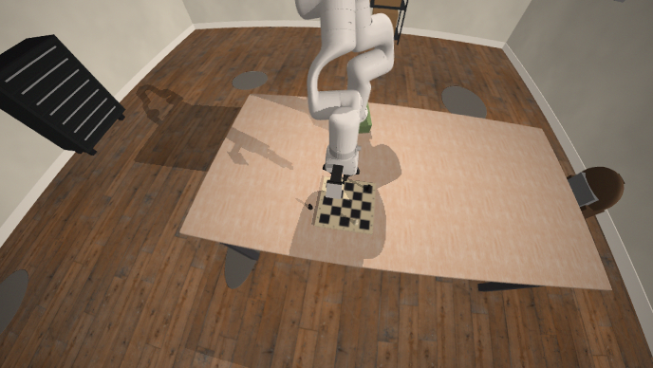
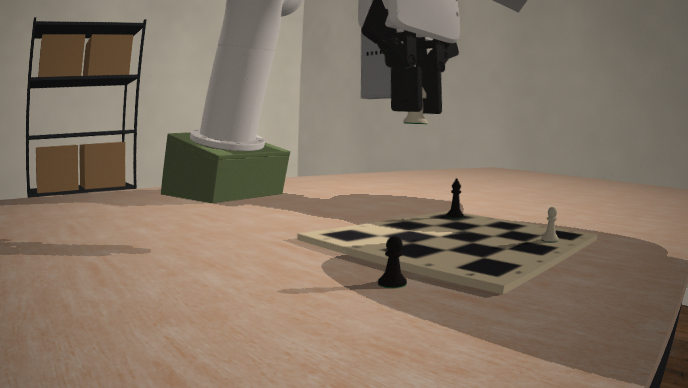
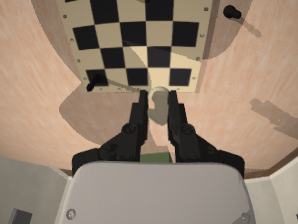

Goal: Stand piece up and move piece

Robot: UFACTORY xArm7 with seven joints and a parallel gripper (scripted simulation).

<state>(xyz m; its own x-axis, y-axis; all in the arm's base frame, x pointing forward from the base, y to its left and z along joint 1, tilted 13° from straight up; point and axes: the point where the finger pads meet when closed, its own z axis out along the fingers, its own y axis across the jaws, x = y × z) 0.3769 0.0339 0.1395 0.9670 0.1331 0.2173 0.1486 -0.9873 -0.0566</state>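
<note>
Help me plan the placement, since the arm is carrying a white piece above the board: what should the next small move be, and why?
Probably finish lining up over D4, then lower straight down. The gripper is shut on the white piece, high above the board, and the black pawn already stands upright on the table, so only the set-down seems left.
</note>
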